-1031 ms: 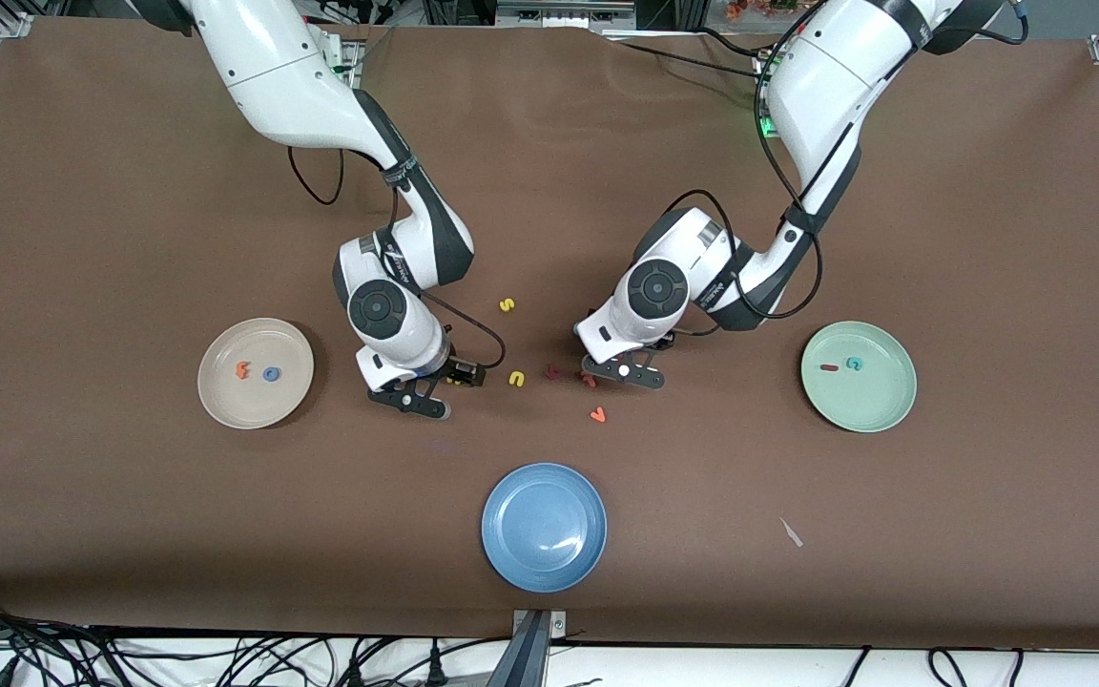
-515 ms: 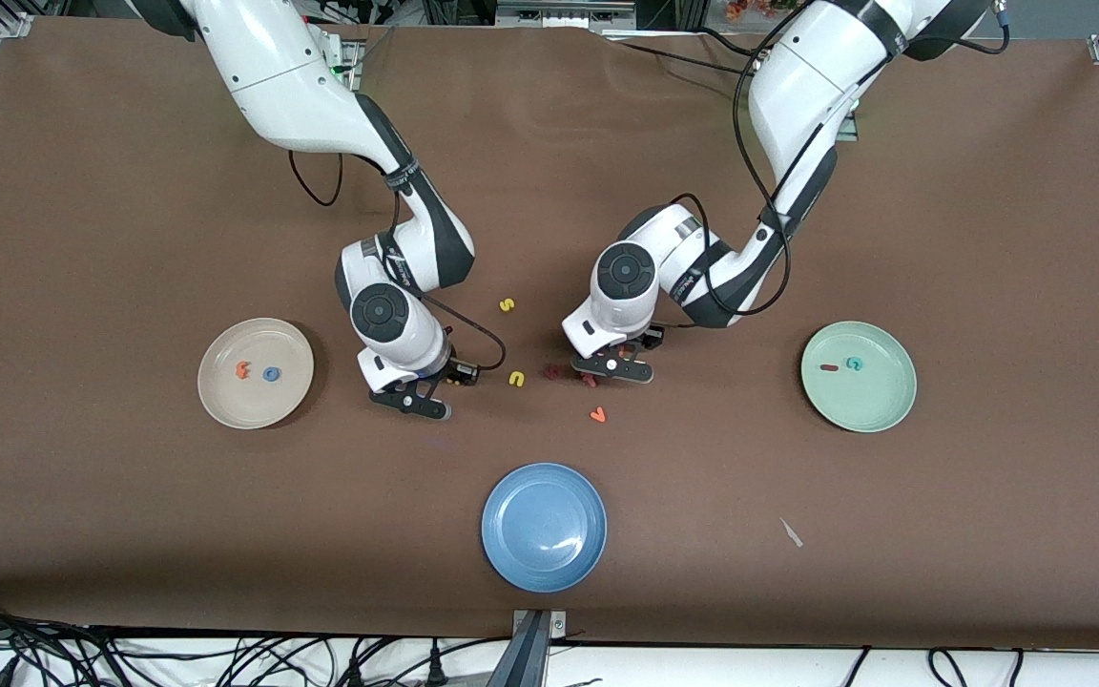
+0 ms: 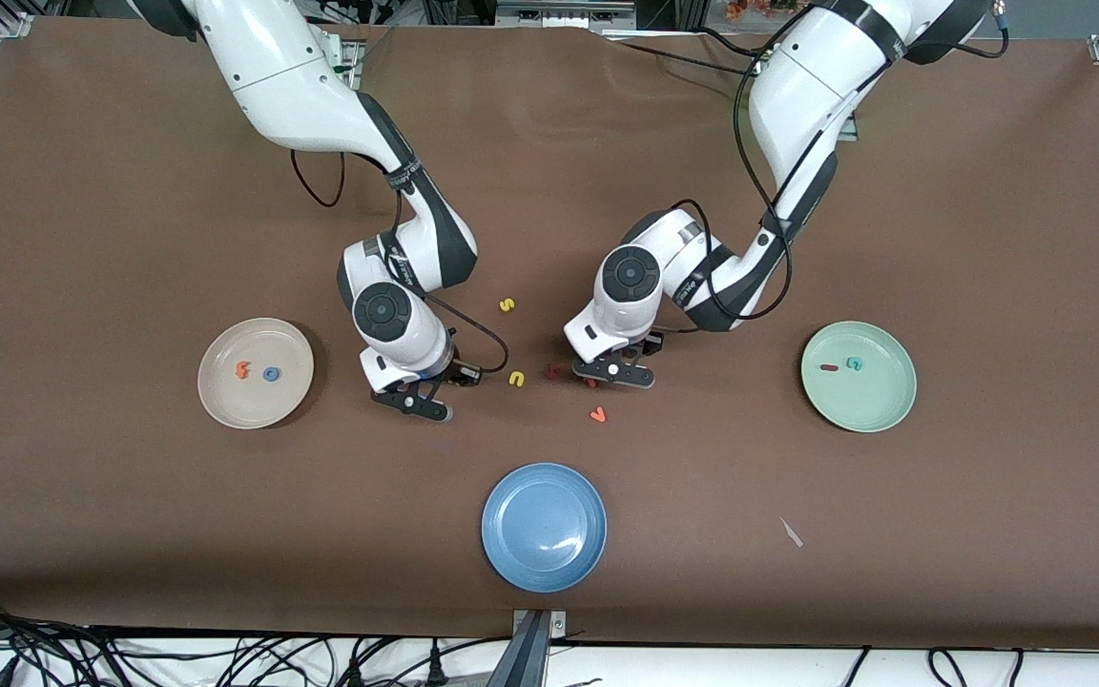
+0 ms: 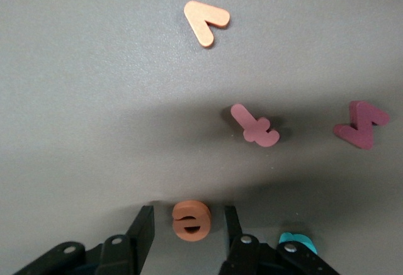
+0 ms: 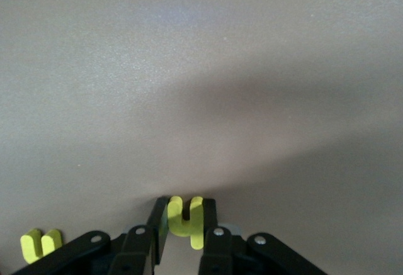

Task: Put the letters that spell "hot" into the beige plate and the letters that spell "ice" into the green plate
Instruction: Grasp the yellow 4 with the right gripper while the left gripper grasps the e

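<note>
beige plate [image 3: 225, 396] has orange t [image 3: 242, 369] and blue o [image 3: 271, 374], green plate [image 3: 879, 401] has i [image 3: 829, 367] and c [image 3: 854, 364]; right end effector [image 5: 184, 221] pinches yellow h [image 5: 186, 219], left end effector [image 4: 186, 224] half-wide, straddles orange e [image 4: 191, 220], both on surface mid-table.

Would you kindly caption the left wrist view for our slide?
Left gripper straddles the orange foam letter "e", jaws not yet touching it.

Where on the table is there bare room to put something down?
The blue plate is empty, and brown cloth between it and the beige plate or green plate is bare. It is crowded between the two end effectors, where the loose letters lie.
</note>
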{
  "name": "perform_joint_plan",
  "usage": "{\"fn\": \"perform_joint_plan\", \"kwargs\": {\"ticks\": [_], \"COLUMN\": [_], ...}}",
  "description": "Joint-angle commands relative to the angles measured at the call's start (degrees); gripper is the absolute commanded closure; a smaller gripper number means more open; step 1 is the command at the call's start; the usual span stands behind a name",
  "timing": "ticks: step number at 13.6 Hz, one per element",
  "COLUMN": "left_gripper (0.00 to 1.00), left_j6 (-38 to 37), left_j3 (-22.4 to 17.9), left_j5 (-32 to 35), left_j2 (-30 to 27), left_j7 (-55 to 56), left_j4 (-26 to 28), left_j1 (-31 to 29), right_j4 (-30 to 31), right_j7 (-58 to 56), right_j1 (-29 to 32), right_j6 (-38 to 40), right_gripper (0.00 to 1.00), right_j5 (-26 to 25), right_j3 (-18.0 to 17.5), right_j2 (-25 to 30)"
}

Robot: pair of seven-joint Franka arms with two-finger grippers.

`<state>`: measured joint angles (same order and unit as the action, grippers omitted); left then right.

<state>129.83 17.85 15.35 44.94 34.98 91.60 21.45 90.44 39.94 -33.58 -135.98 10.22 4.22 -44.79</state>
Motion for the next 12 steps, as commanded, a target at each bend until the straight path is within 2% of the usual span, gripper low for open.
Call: {"fn": "perform_joint_plan", "kwargs": {"ticks": [1,3,5,7,8,9,10,12], "left_gripper": [0.57,0.57,0.58,0.69,0.78,0.95,1.00,1.00], "left_j6": [0.7,0.7,0.7,0.7,0.7,0.3,0.2,-0.3], "left_j3": [0.0,-0.1,-0.1,-0.1,-0.1,0.0,0.0,0.0], "left_j5": [2.1,2.1,2.1,2.1,2.1,2.1,2.1,2.1], "left_j2": [-0.1,-0.1,0.0,0.4,0.4,0.3,0.2,-0.5], "left_j7": [1.2,0.7,0.7,0.7,0.7,0.7,1.0,1.0], "left_j4": [0.6,0.9,0.9,0.9,0.9,0.8,0.6,0.2], "left_j1": [-0.1,-0.4,-0.5,-0.4,-0.4,-0.5,-0.5,-0.8], "right_j4": [-4.4,-5.9,-5.1,-3.4,-0.6,1.5,3.5,7.1], "right_j7": [0.1,-5.9,-14.1,-19.4,-22.7,-26.6,-30.5,-33.8], "right_j1": [-0.4,0.0,0.3,0.4,0.3,0.4,0.4,0.4], "right_j6": [2.5,9.6,14.1,16.0,15.6,15.6,15.5,15.3], "right_gripper": [0.91,0.94,0.94,0.94,0.94,0.94,0.94,0.94], "right_j5": [-0.7,-8.0,-9.2,-9.3,-9.3,-9.1,-9.0,-8.8], "right_j3": [0.4,1.8,4.8,7.3,8.6,10.8,12.7,15.2], "right_j2": [-1.6,-0.6,1.6,3.3,5.0,6.7,8.2,10.9]}}
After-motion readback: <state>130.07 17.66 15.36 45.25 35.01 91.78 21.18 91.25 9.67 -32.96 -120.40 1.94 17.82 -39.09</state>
